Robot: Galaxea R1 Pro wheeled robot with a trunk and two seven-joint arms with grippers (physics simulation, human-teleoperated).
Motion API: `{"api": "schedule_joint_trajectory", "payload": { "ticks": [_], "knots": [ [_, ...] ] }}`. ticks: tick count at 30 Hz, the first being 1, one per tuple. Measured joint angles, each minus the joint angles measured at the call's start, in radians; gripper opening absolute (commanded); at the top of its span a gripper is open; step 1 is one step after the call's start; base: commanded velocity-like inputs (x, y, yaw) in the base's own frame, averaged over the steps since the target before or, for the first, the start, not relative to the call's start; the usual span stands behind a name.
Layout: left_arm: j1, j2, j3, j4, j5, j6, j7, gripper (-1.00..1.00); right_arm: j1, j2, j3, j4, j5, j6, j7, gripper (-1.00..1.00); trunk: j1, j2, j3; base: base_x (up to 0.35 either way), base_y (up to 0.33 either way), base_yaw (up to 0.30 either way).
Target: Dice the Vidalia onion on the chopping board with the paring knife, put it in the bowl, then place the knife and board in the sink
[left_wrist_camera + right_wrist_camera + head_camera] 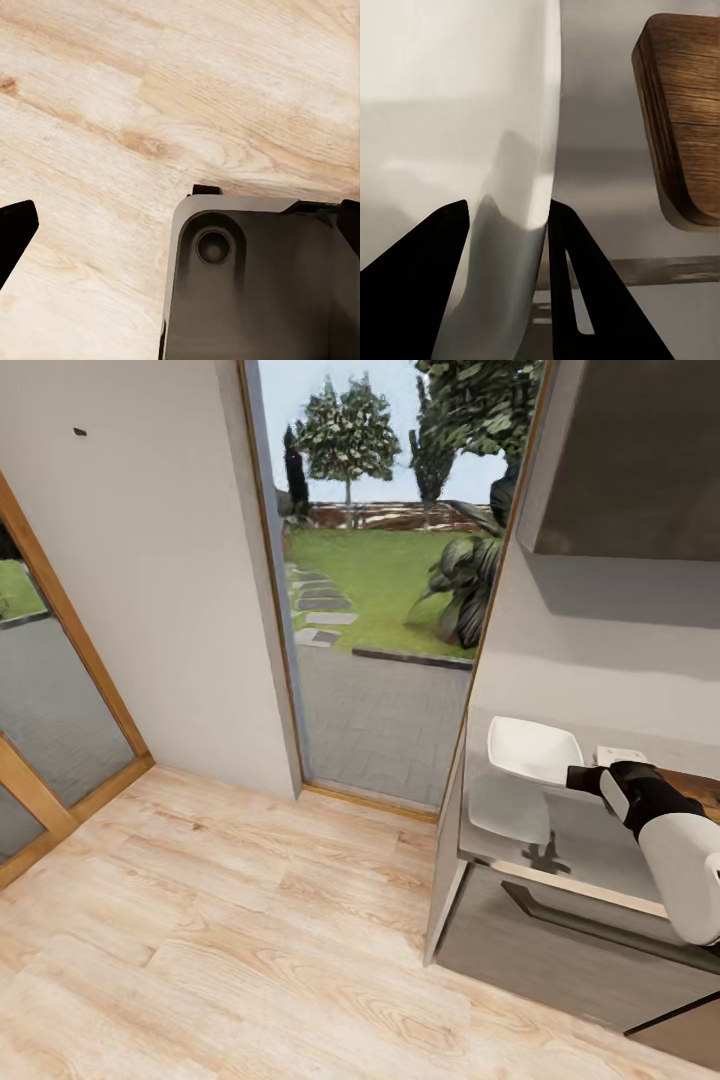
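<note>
At right in the head view, the right gripper lifts the bowl over the countertop, tilted. The right wrist view shows fingers clamping its rim beside the chopping board. Left gripper: cannot tell.

chopping board cut by frame edge, left pincer (fingertips cropped) perhaps open

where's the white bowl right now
The bowl is at the right of the head view, held tilted above the grey countertop near its end by the doorway. The right gripper pinches its rim, with the chopping board beside it.
</note>
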Motion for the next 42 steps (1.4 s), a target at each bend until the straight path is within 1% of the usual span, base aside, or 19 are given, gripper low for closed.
{"api": "schedule_joint_trajectory", "payload": {
  "ticks": [11,22,32,42],
  "knots": [
    [0.0,0.0,0.0,0.0,0.0,0.0,0.0,1.0,0.0,0.002,0.001,0.021,0.0,-0.001,0.001,-1.0,0.0,0.0,0.0,0.0,0.0,0.0],
    [0.0,0.0,0.0,0.0,0.0,0.0,0.0,1.0,0.0,0.006,0.002,0.048,0.0,-0.02,0.001,-1.0,0.0,0.0,0.0,0.0,0.0,0.0],
    [0.0,0.0,0.0,0.0,0.0,0.0,0.0,1.0,0.0,0.013,0.003,0.062,0.0,-0.022,0.001,-1.0,0.0,0.0,0.0,0.0,0.0,0.0],
    [0.0,0.0,0.0,0.0,-0.001,0.0,0.0,1.0,0.0,0.014,0.003,0.108,0.001,-0.064,0.0,-1.0,0.0,0.0,0.0,0.0,0.0,0.0]
  ]
}}
